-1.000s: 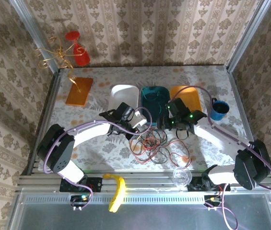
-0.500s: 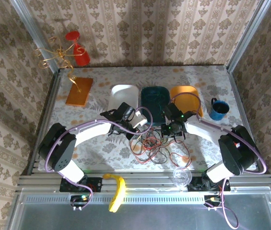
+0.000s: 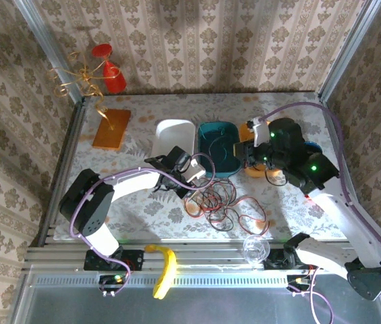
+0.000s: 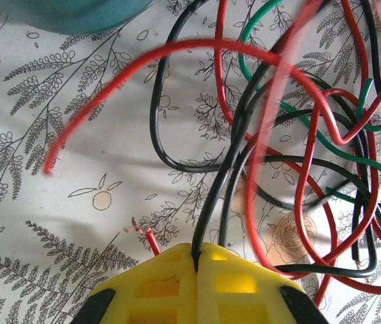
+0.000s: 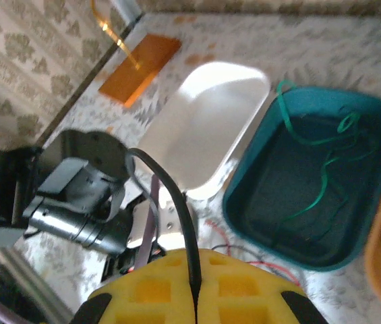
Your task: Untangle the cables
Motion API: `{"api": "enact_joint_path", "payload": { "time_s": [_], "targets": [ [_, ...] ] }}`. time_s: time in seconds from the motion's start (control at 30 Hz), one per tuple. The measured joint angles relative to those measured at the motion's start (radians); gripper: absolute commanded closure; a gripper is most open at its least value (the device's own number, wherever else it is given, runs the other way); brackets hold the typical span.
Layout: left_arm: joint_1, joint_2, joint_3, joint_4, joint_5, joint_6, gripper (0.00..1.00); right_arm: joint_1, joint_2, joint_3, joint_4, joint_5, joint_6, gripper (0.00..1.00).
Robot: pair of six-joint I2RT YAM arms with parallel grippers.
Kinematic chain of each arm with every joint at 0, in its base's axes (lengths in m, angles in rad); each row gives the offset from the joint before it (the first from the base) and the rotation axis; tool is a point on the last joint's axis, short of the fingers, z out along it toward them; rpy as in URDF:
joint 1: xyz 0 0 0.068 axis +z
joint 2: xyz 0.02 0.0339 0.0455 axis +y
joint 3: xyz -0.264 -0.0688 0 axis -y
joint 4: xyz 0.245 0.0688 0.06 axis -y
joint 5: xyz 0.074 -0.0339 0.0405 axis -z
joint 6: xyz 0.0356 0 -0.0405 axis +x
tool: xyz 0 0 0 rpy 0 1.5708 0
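Observation:
The cables [image 3: 222, 204] lie as a tangle of red, green and black wires on the floral table in front of the trays. My left gripper [image 3: 199, 183] sits at the tangle's left edge. In the left wrist view its yellow fingers [image 4: 170, 290] are shut on a black cable [image 4: 227, 162] that runs up into the loops. My right gripper [image 3: 249, 159] hangs raised over the gap between the teal tray [image 3: 217, 145] and the orange tray [image 3: 252, 129]. In the right wrist view that gripper [image 5: 195, 268] is shut on a black cable [image 5: 177, 202] arching up from its tips. A green cable [image 5: 321, 158] lies in the teal tray [image 5: 244, 202].
A white tray [image 3: 174, 130] stands left of the teal one. A blue mug [image 3: 315, 146] is partly behind the right arm. An orange board [image 3: 111, 128] lies at the back left. A clear glass [image 3: 255, 248] and a banana [image 3: 165, 267] sit on the near rail.
My right gripper shut at the tangle, then rose with a black cable in it. The left gripper stayed shut at the tangle's left edge.

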State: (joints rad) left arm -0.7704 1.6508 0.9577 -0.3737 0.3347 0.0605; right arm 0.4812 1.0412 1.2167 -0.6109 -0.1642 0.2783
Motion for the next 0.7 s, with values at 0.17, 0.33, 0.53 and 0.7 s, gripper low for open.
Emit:
{"api": "enact_joint_path", "payload": {
  "time_s": [0.17,0.33,0.53,0.7],
  "targets": [
    [0.0,0.0,-0.002,0.0,-0.003,0.0,1.0,-0.023,-0.043,0.064,0.013,0.181,-0.018,1.0],
    [0.0,0.0,-0.008,0.002,-0.004,0.0,1.0,-0.05,-0.087,0.136,0.082,0.352,-0.058,1.0],
    [0.0,0.0,-0.021,0.003,-0.008,0.0,1.0,-0.099,-0.093,0.268,0.171,0.484,-0.125,1.0],
    [0.0,0.0,-0.023,0.005,-0.011,-0.001,1.0,-0.159,-0.048,0.359,0.228,0.537,-0.19,1.0]
  ]
}}
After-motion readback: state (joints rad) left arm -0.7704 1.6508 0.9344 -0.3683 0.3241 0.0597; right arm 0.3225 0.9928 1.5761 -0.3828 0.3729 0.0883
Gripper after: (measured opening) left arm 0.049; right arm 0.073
